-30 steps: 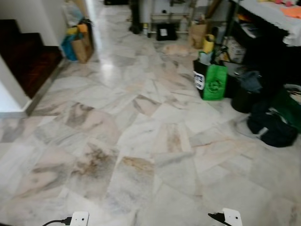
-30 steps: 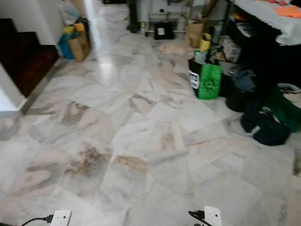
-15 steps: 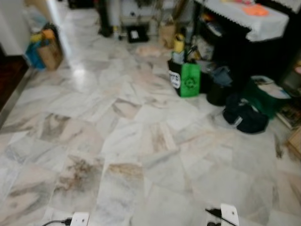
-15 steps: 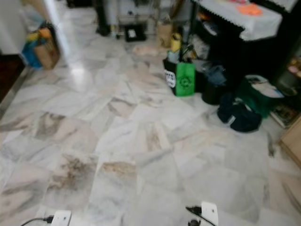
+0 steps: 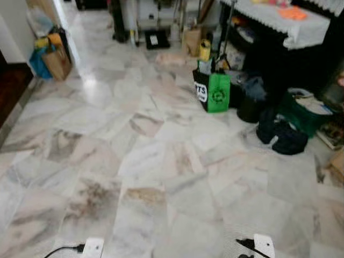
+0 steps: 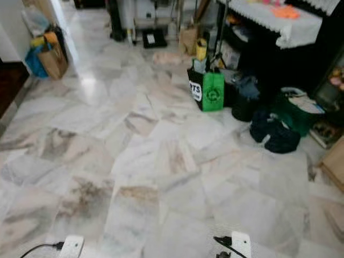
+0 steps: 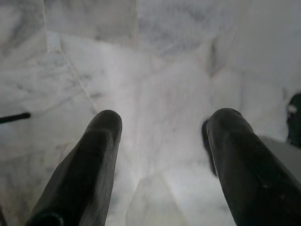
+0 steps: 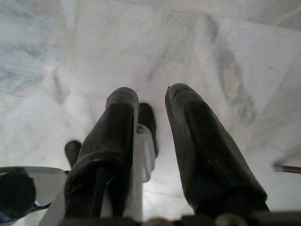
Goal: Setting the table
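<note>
Well, both pincers hang high over the marble floor (image 5: 161,161). The left pincer (image 7: 162,127) is spread wide, holding nothing. The right pincer (image 8: 150,106) has a small gap, with nothing between its fingers. Far ahead of them stands a green bag (image 5: 213,91), stuffed with blurry things. A table (image 5: 290,24) beyond it is cut off.
</note>
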